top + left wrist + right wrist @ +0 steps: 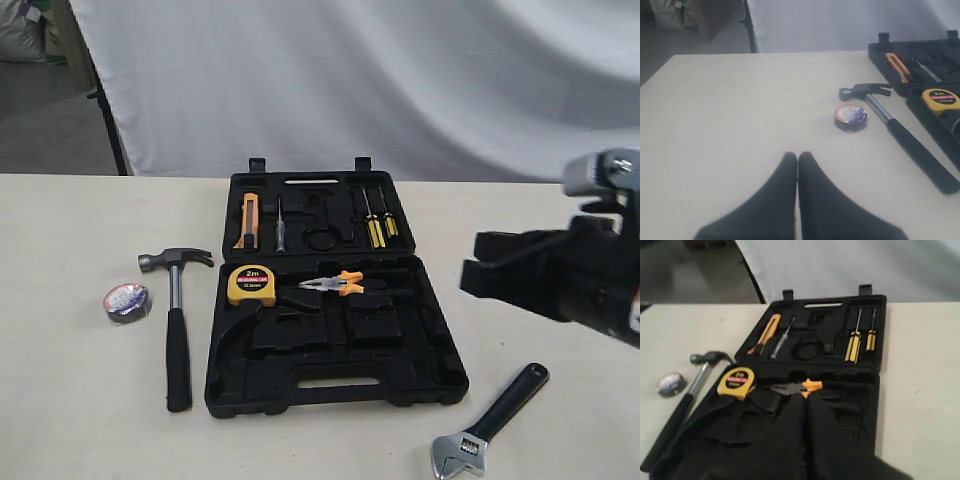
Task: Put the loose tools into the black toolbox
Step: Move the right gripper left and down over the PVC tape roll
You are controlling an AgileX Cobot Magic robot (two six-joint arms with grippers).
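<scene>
Wrench (495, 413) lies nearest the closed right hand (805, 402); open wide, grip mid-handle. Left hand (797, 157) closed too.

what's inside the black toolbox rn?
Black moulded-plastic toolbox, base: yellow tape measure, orange-handled pliers. Lid: orange utility knife, slim silver tool, two yellow-handled screwdrivers. Remaining recesses look empty; beneath the tape measure is covered.

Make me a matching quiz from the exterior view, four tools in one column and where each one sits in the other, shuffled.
1 hammer
2 roll of tape
3 adjustable wrench
4 tape measure

A inside the black toolbox
B on the table, right of the toolbox
C farthest left on the table
D alongside the toolbox's left edge

Pairs: 1-D, 2-C, 3-B, 4-A
</scene>
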